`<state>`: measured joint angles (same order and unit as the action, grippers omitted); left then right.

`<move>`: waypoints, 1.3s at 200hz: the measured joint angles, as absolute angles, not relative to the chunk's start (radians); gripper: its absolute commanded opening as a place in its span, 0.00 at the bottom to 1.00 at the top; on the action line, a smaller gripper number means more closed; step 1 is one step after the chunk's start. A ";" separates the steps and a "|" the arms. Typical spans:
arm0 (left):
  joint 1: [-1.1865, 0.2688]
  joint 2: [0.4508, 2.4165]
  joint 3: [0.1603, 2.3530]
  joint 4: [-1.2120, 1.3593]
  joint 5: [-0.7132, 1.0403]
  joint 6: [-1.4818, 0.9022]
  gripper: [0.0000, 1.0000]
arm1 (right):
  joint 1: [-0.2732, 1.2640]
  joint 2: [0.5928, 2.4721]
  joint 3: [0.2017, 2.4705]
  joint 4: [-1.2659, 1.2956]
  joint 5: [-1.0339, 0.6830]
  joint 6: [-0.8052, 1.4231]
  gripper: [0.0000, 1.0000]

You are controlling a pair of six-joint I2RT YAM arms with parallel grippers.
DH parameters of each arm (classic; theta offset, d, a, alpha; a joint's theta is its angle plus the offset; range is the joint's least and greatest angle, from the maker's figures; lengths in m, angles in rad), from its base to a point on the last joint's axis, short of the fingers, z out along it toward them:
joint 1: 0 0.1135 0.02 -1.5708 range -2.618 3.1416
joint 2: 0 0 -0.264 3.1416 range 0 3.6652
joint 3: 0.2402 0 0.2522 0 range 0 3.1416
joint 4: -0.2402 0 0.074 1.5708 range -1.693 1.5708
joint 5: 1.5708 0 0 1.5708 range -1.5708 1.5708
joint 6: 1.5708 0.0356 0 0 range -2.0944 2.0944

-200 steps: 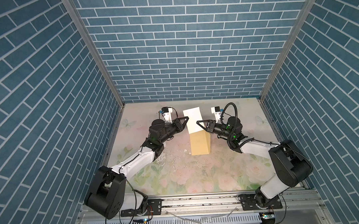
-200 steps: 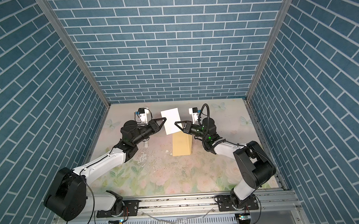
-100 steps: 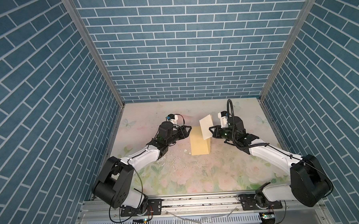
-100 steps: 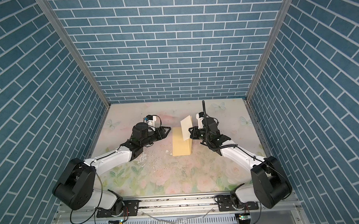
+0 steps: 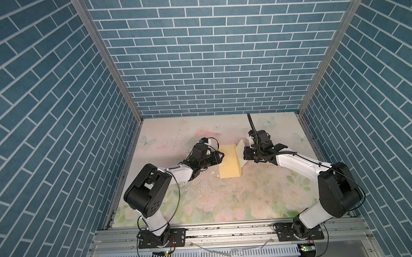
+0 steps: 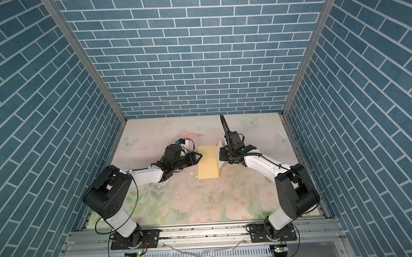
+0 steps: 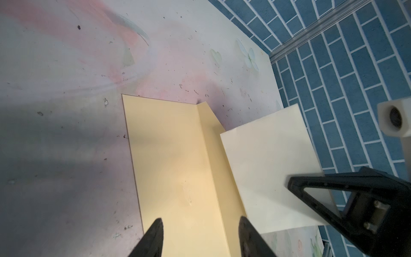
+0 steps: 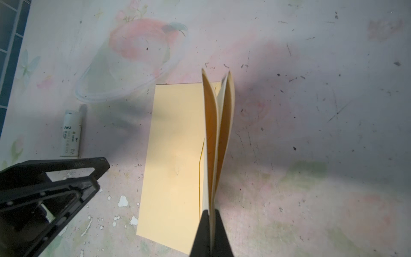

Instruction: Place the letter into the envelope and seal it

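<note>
Left end effector point(image 7: 201, 232) sat released, jaws apart at envelope's point(image 5: 228, 165) left edge. Envelope lay flat on counter point(image 5: 227, 199). Folded letter point(image 8: 211, 124) stood on edge over its right side, right end effector point(image 8: 210, 222) clenched on it.

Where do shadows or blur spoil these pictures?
Left wrist view: a broad shadow darkens the table beside the envelope, and the fingertips of the left gripper look soft. Right wrist view: grey shadows lie around the letter. Both top views: evenly lit.
</note>
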<state>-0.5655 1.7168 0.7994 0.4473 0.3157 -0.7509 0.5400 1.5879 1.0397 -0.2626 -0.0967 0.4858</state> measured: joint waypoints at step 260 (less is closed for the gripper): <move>-0.568 1.910 0.877 0.451 0.270 -0.694 0.43 | 0.480 1.754 1.102 -0.254 -0.155 0.469 0.00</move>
